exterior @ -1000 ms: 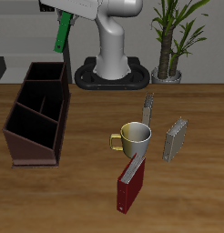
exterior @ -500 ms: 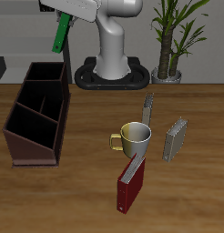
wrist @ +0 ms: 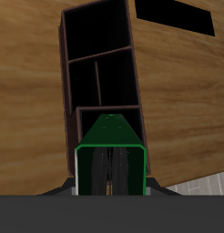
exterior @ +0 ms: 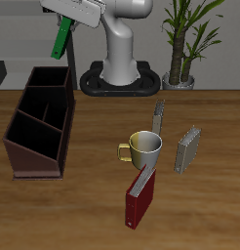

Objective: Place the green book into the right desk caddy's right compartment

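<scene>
My gripper (exterior: pixel 65 21) is shut on the green book (exterior: pixel 61 38), which hangs upright high above the back end of the right desk caddy (exterior: pixel 39 117). The caddy is a dark brown-maroon box with inner dividers, standing on the table. In the wrist view the green book (wrist: pixel 108 136) sits between my fingers (wrist: pixel 99 173), and the caddy (wrist: pixel 100 64) lies straight below with its sections open. The book's end lines up over the caddy's nearest section.
A yellow-white mug (exterior: pixel 143 147) stands mid-table. A dark-red book (exterior: pixel 140 200) stands nearer the front edge. Two grey books (exterior: pixel 187 148) stand beside the mug. The robot base (exterior: pixel 122 59) and a potted plant (exterior: pixel 182 49) are at the back.
The gripper with the green book has drifted slightly sideways, away from the robot base and toward the caddy's far side. Nothing else has moved.
</scene>
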You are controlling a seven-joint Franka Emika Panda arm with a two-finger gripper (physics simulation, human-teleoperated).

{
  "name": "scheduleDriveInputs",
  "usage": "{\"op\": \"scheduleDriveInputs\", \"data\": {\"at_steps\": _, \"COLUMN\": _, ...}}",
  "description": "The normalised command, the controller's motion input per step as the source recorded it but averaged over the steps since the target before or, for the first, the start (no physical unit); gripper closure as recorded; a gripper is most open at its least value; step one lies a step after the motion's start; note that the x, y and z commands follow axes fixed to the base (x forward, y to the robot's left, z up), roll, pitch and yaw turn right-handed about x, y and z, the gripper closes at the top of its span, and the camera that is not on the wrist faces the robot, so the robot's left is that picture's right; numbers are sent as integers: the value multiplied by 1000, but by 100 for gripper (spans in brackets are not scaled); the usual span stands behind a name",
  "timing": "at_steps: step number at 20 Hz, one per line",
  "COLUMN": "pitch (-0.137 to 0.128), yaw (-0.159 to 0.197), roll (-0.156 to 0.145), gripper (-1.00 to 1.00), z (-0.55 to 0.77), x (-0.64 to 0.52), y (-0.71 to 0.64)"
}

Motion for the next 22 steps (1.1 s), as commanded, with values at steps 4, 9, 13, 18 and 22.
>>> {"op": "scheduleDriveInputs", "data": {"at_steps": 4, "pitch": 11, "yaw": -9, "roll": -5, "gripper": 100, "z": -97, "x": 93, "y": -59}}
{"op": "scheduleDriveInputs", "data": {"at_steps": 9, "pitch": 34, "yaw": -16, "roll": 2, "gripper": 100, "z": -136, "x": 101, "y": -6}}
{"op": "scheduleDriveInputs", "data": {"at_steps": 13, "pitch": 11, "yaw": -5, "roll": 15, "gripper": 100, "z": -52, "x": -21, "y": 58}}
{"op": "scheduleDriveInputs", "data": {"at_steps": 18, "pitch": 8, "yaw": -12, "roll": -13, "gripper": 100, "z": -44, "x": -55, "y": -72}}
{"op": "scheduleDriveInputs", "data": {"at_steps": 22, "pitch": 30, "yaw": -12, "roll": -25, "gripper": 100, "z": -93, "x": 30, "y": -105}}
